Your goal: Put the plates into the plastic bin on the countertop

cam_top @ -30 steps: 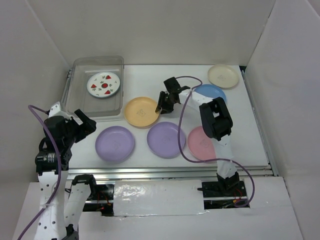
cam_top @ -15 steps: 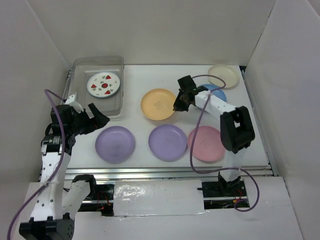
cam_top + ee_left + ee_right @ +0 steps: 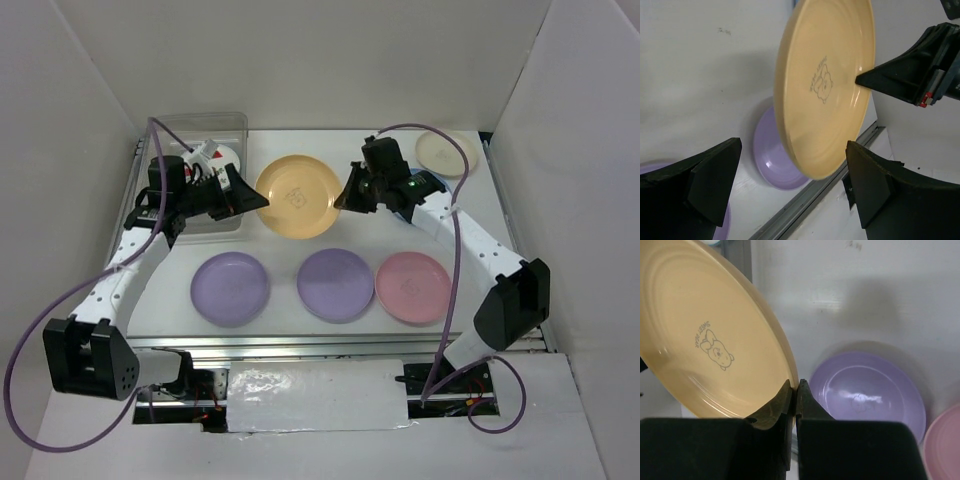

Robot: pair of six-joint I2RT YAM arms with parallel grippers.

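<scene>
White countertop (image 3: 310,142) — glossy round yellow-orange plate (image 3: 298,196)

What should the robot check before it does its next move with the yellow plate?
1. Right gripper shut on the yellow plate rim: ok.
2. Left gripper open wide: ok.
3. Plate up off the countertop: ok.
4. Plate rim between the left fingers: cannot tell.
5. Room in the plastic bin: cannot tell, the left arm covers much of it.

Right pincer (image 3: 347,196) clamped; left pincer (image 3: 248,195) (raised) gaping.
</scene>
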